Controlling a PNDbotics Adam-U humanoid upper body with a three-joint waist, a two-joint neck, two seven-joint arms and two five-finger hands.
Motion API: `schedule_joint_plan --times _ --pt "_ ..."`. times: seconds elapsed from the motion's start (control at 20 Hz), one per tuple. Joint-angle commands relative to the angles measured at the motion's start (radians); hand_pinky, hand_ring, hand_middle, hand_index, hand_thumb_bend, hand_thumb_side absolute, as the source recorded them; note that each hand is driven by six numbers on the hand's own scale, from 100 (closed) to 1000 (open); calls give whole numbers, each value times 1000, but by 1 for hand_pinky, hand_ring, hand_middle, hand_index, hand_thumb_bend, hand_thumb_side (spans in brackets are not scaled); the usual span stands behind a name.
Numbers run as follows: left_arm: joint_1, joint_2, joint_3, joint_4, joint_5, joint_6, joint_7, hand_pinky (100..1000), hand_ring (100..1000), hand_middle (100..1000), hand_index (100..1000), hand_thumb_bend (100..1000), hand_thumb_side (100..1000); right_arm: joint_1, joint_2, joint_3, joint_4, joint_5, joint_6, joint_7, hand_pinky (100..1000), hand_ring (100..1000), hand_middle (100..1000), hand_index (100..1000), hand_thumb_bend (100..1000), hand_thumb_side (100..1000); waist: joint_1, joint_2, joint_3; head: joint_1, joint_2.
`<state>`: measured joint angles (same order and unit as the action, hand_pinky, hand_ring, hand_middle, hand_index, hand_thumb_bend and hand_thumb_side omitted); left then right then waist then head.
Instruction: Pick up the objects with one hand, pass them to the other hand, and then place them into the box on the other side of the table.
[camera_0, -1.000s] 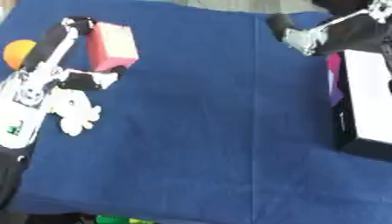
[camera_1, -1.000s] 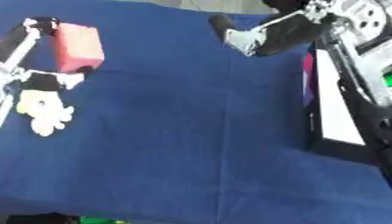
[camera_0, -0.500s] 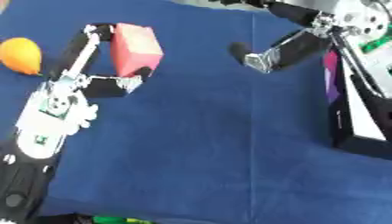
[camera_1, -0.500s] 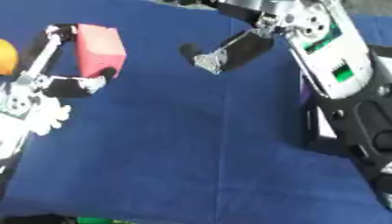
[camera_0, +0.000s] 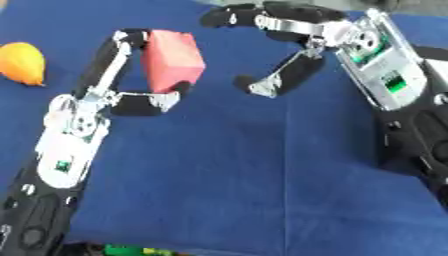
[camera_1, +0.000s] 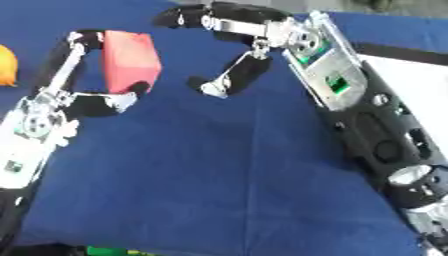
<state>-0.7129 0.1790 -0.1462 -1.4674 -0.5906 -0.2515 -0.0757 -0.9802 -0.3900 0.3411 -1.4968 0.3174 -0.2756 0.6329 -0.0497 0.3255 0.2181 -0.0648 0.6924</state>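
Note:
My left hand (camera_0: 122, 97) comes up from the lower left, holding a red block (camera_0: 172, 61) pinched between its fingers (camera_0: 112, 56) and thumb above the blue tablecloth. My right hand (camera_0: 302, 40) reaches in from the right, open, its fingers (camera_0: 241, 14) arched over the block's right side and its thumb (camera_0: 276, 80) below; it is close to the block but apart from it. The white box (camera_1: 411, 95) shows at the right edge in the right eye view, mostly hidden behind my right forearm.
An orange fruit (camera_0: 22, 62) lies on the cloth at the far left. The blue tablecloth (camera_0: 236, 175) covers the whole table. Something green (camera_0: 131, 249) shows below the table's front edge.
Both hands have come closer together over the middle. The left hand carried the red block rightward, and the right hand swung left toward it with its fingers spread.

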Motion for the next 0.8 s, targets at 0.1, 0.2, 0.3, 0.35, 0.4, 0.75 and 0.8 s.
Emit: schedule_joint_plan --times 0.1,0.2,0.3,0.35,0.4,0.75,0.8 --pt "-22 -12 -10 -19 -15 -16 6 759 541 462 561 100 279 -32 12 1 33 39 -16 -21 1000 1000 1000 1000 198 100 3 -21 4 -9 -7" --pt "-26 -21 -13 -13 -20 -19 8 758 539 461 561 100 288 -37 21 4 48 50 -18 -21 1000 1000 1000 1000 195 100 2 -20 6 -12 -6" --pt "-31 -29 -16 -9 -21 -20 10 757 537 459 559 100 296 -39 31 4 62 62 -14 -28 1000 1000 1000 1000 210 100 0 -19 9 -17 -6" --pt "-33 -32 -16 -7 -20 -20 12 757 536 458 559 100 299 -40 35 4 68 71 -11 -35 1000 1000 1000 1000 211 100 0 -18 10 -18 -6" --pt "-33 -35 -17 -5 -19 -19 14 757 535 457 558 100 302 -41 38 4 74 80 -9 -42 1000 1000 1000 1000 211 100 -1 -18 11 -19 -6" --pt "-41 -47 -24 8 -25 -28 27 754 532 453 555 100 304 -42 57 15 113 109 -6 -34 1000 1000 1000 1000 183 119 -6 -17 16 -25 -2" --pt "-43 -49 -25 11 -28 -30 28 754 532 453 555 100 302 -43 59 15 117 108 -4 -32 1000 1000 1000 1000 178 122 -6 -17 17 -25 -1"
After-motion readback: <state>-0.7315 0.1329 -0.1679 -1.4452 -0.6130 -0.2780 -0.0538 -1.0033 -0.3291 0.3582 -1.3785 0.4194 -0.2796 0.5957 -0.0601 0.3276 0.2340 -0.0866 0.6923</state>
